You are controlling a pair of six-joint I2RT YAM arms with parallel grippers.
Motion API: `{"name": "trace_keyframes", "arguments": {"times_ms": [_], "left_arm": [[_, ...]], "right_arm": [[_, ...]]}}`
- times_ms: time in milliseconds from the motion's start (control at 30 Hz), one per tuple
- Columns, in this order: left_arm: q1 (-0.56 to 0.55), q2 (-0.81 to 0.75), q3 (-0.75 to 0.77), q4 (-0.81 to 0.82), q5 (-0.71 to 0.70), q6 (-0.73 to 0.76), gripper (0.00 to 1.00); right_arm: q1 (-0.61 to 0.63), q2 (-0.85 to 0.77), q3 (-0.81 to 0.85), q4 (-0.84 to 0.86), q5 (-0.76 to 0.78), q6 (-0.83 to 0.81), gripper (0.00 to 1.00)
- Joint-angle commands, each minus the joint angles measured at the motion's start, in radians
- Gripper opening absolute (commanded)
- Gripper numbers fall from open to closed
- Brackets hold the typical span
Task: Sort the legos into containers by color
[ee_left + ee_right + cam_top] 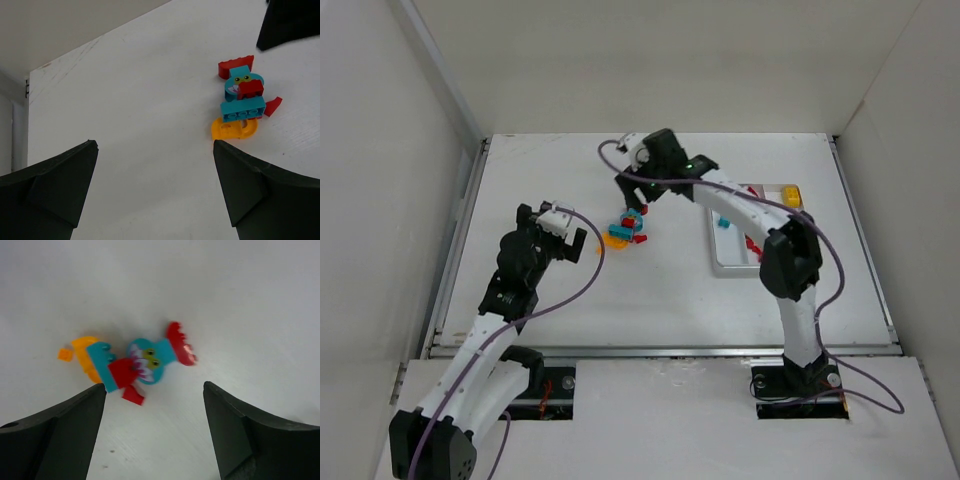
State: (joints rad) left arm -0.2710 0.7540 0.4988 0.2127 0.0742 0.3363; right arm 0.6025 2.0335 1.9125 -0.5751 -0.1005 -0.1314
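A small cluster of legos (626,228) lies mid-table: a teal face piece (150,360), a teal brick (243,108), red pieces (179,343) and an orange piece (234,128). My right gripper (640,195) hovers just behind the cluster, open and empty; in the right wrist view the gripper (154,386) has the pieces just beyond its fingertips. My left gripper (575,240) is open and empty to the left of the cluster; in the left wrist view the gripper (154,145) has the orange piece by its right fingertip (235,170). The white tray (735,268) lies to the right.
The tray holds teal (724,222), red (752,243) and yellow (790,195) pieces, partly hidden by the right arm (760,215). White walls enclose the table on the left, back and right. A tiny orange square (64,354) lies beside the orange piece.
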Motion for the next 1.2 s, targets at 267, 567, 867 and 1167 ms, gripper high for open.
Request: {"name": "trace_keyframes", "arguments": {"times_ms": [267, 567, 867, 1167], "left_arm": [[0.004, 0.001, -0.040, 0.023, -0.033, -0.019, 1.00], [0.004, 0.083, -0.020, 0.042, -0.014, -0.010, 1.00], [0.004, 0.084, -0.011, 0.042, 0.178, 0.162, 1.00], [0.004, 0.192, 0.023, 0.002, 0.409, 0.366, 1.00]], "right_arm": [[0.097, 0.221, 0.105, 0.051, -0.143, -0.112, 0.71], [0.106, 0.171, -0.047, 0.076, -0.153, -0.091, 0.36], [0.083, 0.021, -0.153, 0.133, -0.286, -0.027, 0.00], [0.002, -0.024, -0.194, 0.118, -0.325, 0.023, 0.00]]}}
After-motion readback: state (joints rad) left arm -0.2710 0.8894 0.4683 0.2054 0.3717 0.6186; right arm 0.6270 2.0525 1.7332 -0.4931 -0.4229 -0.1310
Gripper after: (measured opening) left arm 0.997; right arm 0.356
